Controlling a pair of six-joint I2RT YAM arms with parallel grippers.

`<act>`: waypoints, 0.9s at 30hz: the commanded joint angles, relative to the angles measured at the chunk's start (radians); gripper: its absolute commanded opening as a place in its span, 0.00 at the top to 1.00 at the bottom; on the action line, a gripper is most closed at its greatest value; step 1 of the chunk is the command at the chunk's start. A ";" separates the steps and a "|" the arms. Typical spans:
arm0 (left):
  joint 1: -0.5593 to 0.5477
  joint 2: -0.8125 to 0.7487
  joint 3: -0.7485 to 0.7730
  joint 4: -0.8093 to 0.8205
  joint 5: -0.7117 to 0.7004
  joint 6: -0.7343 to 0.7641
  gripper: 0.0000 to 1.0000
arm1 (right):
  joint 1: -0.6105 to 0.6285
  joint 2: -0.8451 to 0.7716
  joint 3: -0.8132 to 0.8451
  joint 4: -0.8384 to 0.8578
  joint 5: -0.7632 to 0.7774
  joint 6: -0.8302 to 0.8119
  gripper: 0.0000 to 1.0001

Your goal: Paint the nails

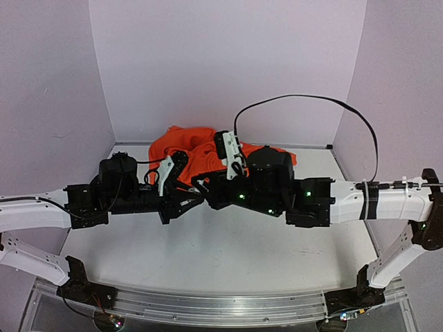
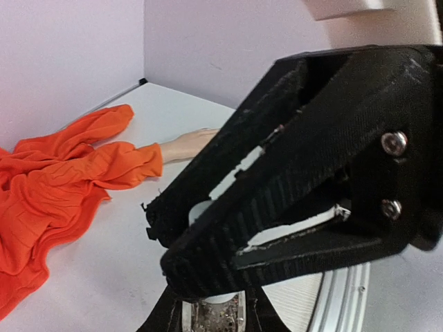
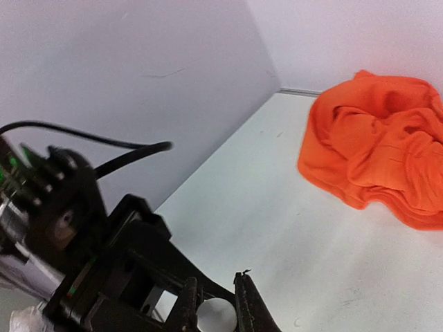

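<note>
The pale mannequin hand (image 2: 188,144) lies on the table, emerging from an orange sleeve (image 2: 118,162). Its fingertips and nails are hidden behind my right finger. My left gripper (image 2: 169,238) (image 1: 183,202) is shut on the body of a small clear bottle (image 2: 213,317) with glittery contents. My right gripper (image 3: 216,294) (image 1: 206,185) meets it at the table's middle and is shut on that bottle, whose white round end (image 3: 216,317) shows between its fingers. The hand cannot be made out in the top view.
A heap of orange cloth (image 1: 197,149) (image 3: 381,155) lies at the back of the table, against the rear wall. Lilac walls close in the left, back and right. A black cable (image 1: 311,100) loops above the right arm. The metal front rail (image 2: 339,304) lies below the grippers.
</note>
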 commanded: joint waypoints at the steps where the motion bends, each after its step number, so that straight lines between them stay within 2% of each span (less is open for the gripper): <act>1: 0.039 -0.003 0.022 0.052 -0.376 0.021 1.00 | 0.122 0.060 0.138 -0.163 0.295 0.111 1.00; 6: 0.038 -0.020 0.004 0.044 -0.321 0.042 1.00 | 0.122 0.038 0.161 -0.163 0.313 0.079 1.00; 8: 0.038 -0.034 -0.011 0.042 -0.311 0.042 1.00 | 0.112 0.009 0.141 -0.142 0.273 0.035 1.00; 9: 0.038 -0.040 -0.018 0.042 -0.293 0.043 1.00 | 0.098 -0.008 0.128 -0.135 0.238 0.009 0.90; 11: 0.040 -0.050 -0.022 0.042 -0.196 0.038 1.00 | 0.054 -0.039 0.104 -0.127 0.118 -0.047 0.44; 12: 0.045 -0.050 -0.016 0.043 -0.094 0.038 1.00 | 0.025 -0.055 0.089 -0.124 0.036 -0.076 0.28; 14: 0.063 -0.038 0.008 0.044 0.150 0.022 1.00 | -0.031 -0.106 0.037 -0.082 -0.221 -0.142 0.05; 17: 0.071 -0.011 0.055 0.048 0.423 0.000 1.00 | -0.124 -0.171 -0.062 0.014 -0.590 -0.210 0.02; 18: 0.071 0.000 0.072 0.049 0.531 0.002 1.00 | -0.145 -0.188 -0.083 0.035 -0.669 -0.208 0.02; 22: 0.073 0.037 0.117 0.056 0.714 -0.033 1.00 | -0.170 -0.242 -0.140 0.123 -0.848 -0.198 0.03; 27: 0.069 0.088 0.164 0.070 0.851 -0.090 1.00 | -0.171 -0.190 -0.120 0.144 -0.952 -0.171 0.21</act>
